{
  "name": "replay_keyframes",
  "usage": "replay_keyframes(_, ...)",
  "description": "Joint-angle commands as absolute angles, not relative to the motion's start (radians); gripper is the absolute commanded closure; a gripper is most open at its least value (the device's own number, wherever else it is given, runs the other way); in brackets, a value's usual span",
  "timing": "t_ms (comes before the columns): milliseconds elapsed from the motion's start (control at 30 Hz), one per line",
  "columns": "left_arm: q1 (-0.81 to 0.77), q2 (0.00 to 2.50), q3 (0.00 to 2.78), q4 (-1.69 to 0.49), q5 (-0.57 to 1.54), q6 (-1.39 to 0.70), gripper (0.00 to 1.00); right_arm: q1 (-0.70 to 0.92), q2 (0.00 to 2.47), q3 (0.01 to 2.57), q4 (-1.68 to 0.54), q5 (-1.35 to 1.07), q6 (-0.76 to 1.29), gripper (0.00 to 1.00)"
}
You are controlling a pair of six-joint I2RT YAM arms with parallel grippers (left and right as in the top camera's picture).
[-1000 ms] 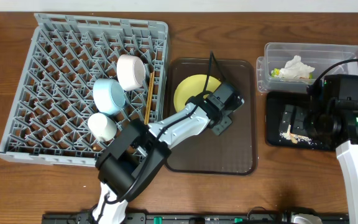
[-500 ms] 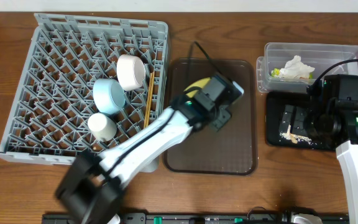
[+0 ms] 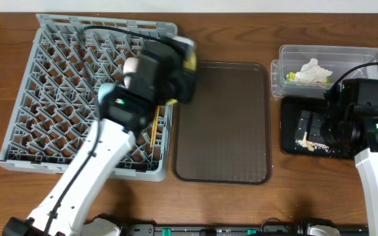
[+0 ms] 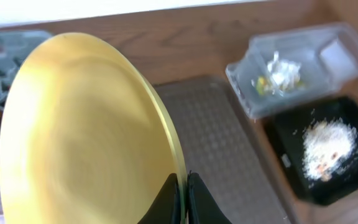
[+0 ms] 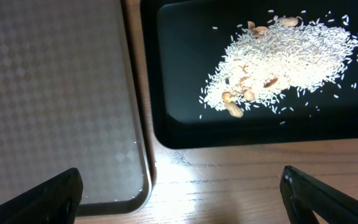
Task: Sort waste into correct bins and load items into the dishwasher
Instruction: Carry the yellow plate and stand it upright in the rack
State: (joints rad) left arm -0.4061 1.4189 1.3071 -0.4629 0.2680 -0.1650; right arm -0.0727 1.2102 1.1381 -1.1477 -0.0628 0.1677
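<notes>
One plate [image 4: 86,137] clamped in left gripper [image 4: 183,194] at rack [image 3: 58,98] edge, right gripper [image 5: 179,199] wide over black tray [image 5: 179,132].

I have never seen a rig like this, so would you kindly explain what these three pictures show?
The machine is a two-armed robot at a wooden table. One picture looks down from above; the other two come from cameras on each wrist. The left end effector is shut on the rim of a yellow plate, at the edge of the grey dish rack. The right end effector hangs open by the black tray of food crumbs. A brown tray lies in the middle, and a clear tub holds crumpled paper.
</notes>
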Motion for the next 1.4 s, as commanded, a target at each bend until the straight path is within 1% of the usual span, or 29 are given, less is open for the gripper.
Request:
replay_keyframes(0, -0.296, 1.430, 1.311, -0.446, 0.495, -0.255, 0.94, -0.081, 1.201, 1.153, -1.148, -0.057, 0.160, 0.01)
replay_keyframes(133, -0.201, 1.465, 1.311, -0.401, 0.680, -0.273, 0.94, -0.081, 1.201, 1.153, -1.148, -0.057, 0.160, 0.01)
replay_keyframes(233, -0.142, 1.501, 1.311, -0.363, 0.798, -0.346, 0.94, -0.081, 1.201, 1.153, -1.148, -0.057, 0.160, 0.01)
replay_keyframes(333, -0.110, 1.529, 1.311, -0.329, 0.877, -0.384, 0.94, -0.081, 1.201, 1.153, -1.148, -0.057, 0.160, 0.01)
replay_keyframes(533, -0.088, 1.569, 1.311, -0.328, 0.879, -0.406, 0.94, -0.081, 1.201, 1.153, -1.148, -0.057, 0.160, 0.01)
replay_keyframes(667, -0.088, 1.596, 1.311, -0.336, 0.822, -0.405, 0.94, -0.081, 1.201, 1.153, -1.149, -0.057, 0.160, 0.01)
replay_keyframes(767, -0.088, 1.614, 1.311, -0.345, 0.788, -0.397, 0.91, -0.081, 1.201, 1.153, -1.149, -0.057, 0.160, 0.01)
replay_keyframes(833, -0.088, 1.618, 1.311, -0.360, 0.748, -0.378, 0.83, -0.081, 1.201, 1.153, -1.151, -0.057, 0.160, 0.01)
replay_keyframes(900, -0.088, 1.618, 1.311, -0.379, 0.712, -0.333, 0.72, -0.081, 1.201, 1.153, -1.153, -0.057, 0.160, 0.01)
replay_keyframes(933, -0.088, 1.618, 1.311, -0.386, 0.698, -0.310, 0.65, -0.081, 1.201, 1.153, -1.153, -0.057, 0.160, 0.01)
replay_keyframes(967, -0.088, 1.618, 1.311, -0.395, 0.683, -0.292, 0.53, -0.081, 1.201, 1.153, -1.153, -0.057, 0.160, 0.01)
replay_keyframes(1000, -0.088, 1.618, 1.311, -0.411, 0.656, -0.271, 0.50, -0.081, 1.201, 1.153, -1.152, -0.057, 0.160, 0.01)
replay_keyframes(1067, -0.088, 1.611, 1.311, -0.442, 0.607, -0.246, 0.47, -0.081, 1.201, 1.153, -1.151, -0.057, 0.160, 0.01)
replay_keyframes(1100, -0.088, 1.605, 1.311, -0.459, 0.582, -0.234, 0.44, -0.081, 1.201, 1.153, -1.149, -0.057, 0.159, 0.01)
replay_keyframes(1167, -0.088, 1.584, 1.311, -0.497, 0.519, -0.196, 0.43, -0.081, 1.201, 1.153, -1.137, -0.058, 0.159, 0.01)
replay_keyframes(1233, -0.088, 1.549, 1.311, -0.537, 0.440, -0.165, 0.37, -0.081, 1.201, 1.153, -1.108, -0.066, 0.159, 0.01)
replay_keyframes(1300, -0.088, 1.506, 1.311, -0.577, 0.342, -0.164, 0.32, -0.081, 1.201, 1.153, -1.055, -0.106, 0.154, 0.01)
replay_keyframes(1367, -0.088, 1.461, 1.311, -0.615, 0.266, -0.164, 0.29, -0.080, 1.201, 1.153, -0.971, -0.199, 0.096, 0.01)
